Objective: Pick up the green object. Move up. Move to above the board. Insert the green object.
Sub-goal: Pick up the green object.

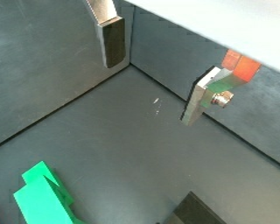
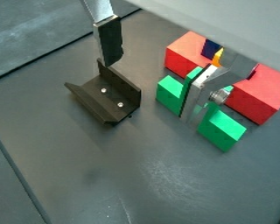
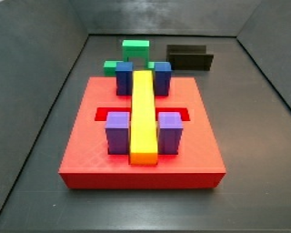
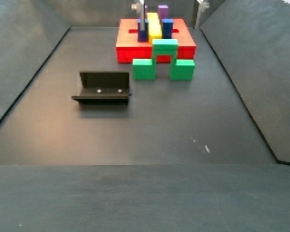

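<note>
Presently the green object is being seen lying on the floor just beside the board, with the gripper being held spread and empty above it (the fixture nearby), so a finger is probably being risked against the board's edge on descent.

You see the bright green object, the red board with blue, purple, yellow blocks, a dark fixture, and the silver, seemingly dark-padded pincer.

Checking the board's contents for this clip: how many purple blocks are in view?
2. One purple block stands on either side of the yellow bar, this purple block opposite, on the board. The gripper hovers elsewhere.
</note>
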